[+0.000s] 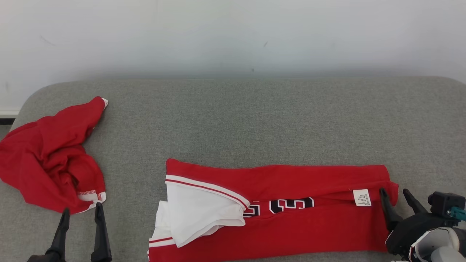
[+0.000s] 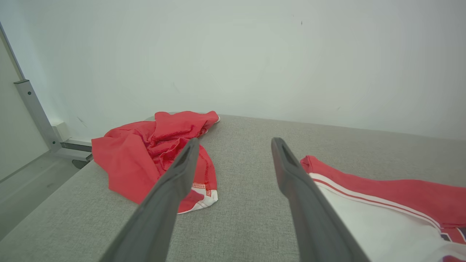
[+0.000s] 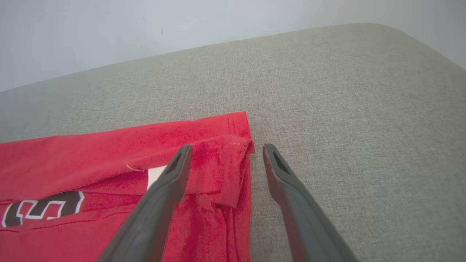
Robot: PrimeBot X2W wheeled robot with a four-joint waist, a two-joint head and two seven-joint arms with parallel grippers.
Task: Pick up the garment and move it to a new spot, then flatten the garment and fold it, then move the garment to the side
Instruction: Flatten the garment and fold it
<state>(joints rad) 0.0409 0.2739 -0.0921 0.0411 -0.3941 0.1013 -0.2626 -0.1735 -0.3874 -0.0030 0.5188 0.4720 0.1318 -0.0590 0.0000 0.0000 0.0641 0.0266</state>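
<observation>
Since the folded garment (image 1: 291, 218) lies long axis left to right on the worktop (image 1: 255, 120), the right gripper (image 1: 394, 190), released, sits at its right end; the left gripper (image 1: 82, 208), also released, stands off its left end.

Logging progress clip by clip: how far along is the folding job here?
Done: the red jersey lies flat on the table, folded lengthwise into a strip. In hand: nothing; the left gripper and right gripper are open, the right at the strip's end. Left, likely: fold it shorter and move it aside.
</observation>
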